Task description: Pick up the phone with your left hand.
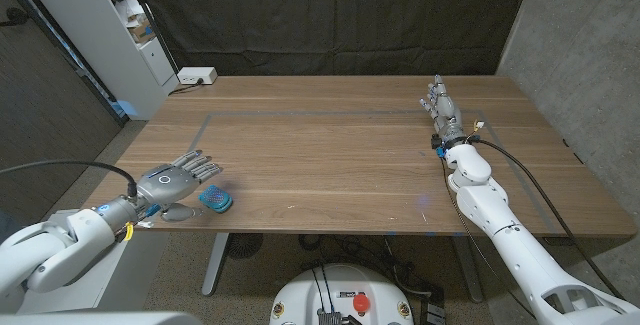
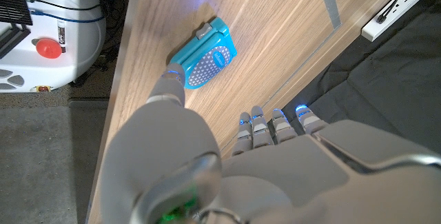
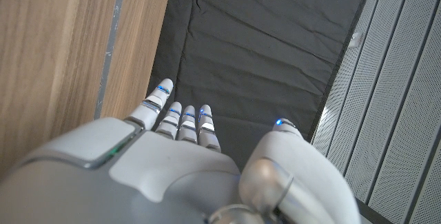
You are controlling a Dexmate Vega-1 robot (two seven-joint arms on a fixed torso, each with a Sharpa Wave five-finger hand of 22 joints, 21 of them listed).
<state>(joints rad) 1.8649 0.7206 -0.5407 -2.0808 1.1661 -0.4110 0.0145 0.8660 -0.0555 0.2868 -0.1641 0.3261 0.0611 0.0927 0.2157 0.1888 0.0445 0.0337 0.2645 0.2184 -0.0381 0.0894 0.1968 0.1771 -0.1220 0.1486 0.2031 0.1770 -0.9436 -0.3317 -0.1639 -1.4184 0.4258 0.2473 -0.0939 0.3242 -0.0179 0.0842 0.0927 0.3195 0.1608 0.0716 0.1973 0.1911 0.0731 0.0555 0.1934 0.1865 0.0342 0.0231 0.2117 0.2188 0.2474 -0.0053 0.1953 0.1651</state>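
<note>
Near-left table edge: small turquoise plastic toy phone (image 1: 214, 199), dotted face up, lying flat. Prob. light, rigid, slick; grip across long sides. Left hand (image 1: 177, 181) beside it, fingers apart, empty.

No lettering, label, brand, number or sign is showing clearly enough to be read. The small turquoise phone with the dotted white panel (image 2: 203, 53) is carrying a short mark on its face in the left wrist view, but it is appearing too small and blurred to make out.
</note>
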